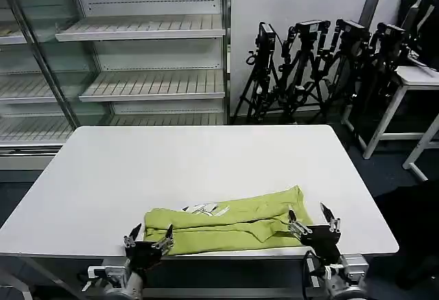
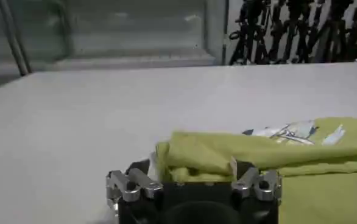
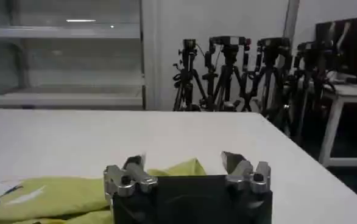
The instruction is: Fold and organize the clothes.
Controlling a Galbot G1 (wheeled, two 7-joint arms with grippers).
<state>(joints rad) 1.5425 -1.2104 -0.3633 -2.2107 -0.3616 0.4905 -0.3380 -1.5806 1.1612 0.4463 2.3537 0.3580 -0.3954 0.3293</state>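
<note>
- Lying along the near edge of the white worktop [image 1: 103,169], the lime-green T-shirt [image 1: 233,224] is folded into a band, long axis left to right.
- Left hand [image 1: 147,239] and right hand [image 1: 313,222] are held open, one at each end.

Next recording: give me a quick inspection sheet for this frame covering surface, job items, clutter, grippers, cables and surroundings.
Surface: white table, bare apart from the garment.
Job's things: lime green T-shirt lying folded into a long band along the near edge, a bit of white print showing on top.
Clutter: nothing seen.
Grippers: left gripper open at the band's left end; right gripper open at its right end; neither holds fabric.
Cables: nothing seen on the table.
Surroundings: empty glass-door shelving behind, a row of black tripods against the wall, another white table at far right.
</note>
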